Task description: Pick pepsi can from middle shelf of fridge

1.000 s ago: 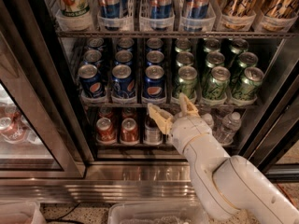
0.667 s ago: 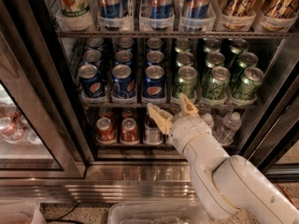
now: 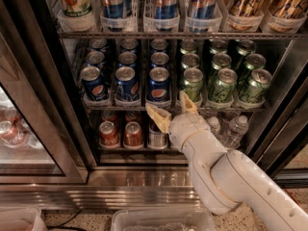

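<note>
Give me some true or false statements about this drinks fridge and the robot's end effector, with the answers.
1. Pepsi cans fill the left lanes of the middle shelf, green cans the right lanes. True.
2. The end effector grips a pepsi can. False: it is open and empty, at the middle shelf's front edge.
3. The red cans stand above the pepsi cans. False: they stand on the shelf below.
4. Water bottles stand on the lower shelf, right of the end effector. True.
</note>
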`<state>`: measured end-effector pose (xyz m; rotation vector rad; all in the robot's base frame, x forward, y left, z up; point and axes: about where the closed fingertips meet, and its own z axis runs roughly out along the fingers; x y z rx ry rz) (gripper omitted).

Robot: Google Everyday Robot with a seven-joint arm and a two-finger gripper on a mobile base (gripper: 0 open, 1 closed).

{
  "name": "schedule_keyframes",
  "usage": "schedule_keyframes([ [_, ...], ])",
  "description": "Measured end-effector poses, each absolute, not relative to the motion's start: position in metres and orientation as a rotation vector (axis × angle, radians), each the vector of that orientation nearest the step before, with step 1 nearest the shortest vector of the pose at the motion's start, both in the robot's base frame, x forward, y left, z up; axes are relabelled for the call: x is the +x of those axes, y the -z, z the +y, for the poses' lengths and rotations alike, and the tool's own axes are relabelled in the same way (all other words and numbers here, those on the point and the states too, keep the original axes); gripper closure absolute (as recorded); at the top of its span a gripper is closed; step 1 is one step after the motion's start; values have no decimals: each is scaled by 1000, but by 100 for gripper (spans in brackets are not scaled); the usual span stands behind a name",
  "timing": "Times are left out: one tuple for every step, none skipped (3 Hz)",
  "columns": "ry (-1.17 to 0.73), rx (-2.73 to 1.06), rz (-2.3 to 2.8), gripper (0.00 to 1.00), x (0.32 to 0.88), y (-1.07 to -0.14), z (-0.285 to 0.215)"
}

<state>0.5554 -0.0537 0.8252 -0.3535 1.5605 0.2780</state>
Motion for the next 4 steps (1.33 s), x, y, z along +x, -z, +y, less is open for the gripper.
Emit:
schedule_keyframes([
  [-280,-360,1550,26,566,-828,-47],
  [-279,-363,1543,26,578,-832,-42],
  [-281,-365,1546,26,591,-832,-37],
  [-281,-371,1557,27,601,-828,-33],
])
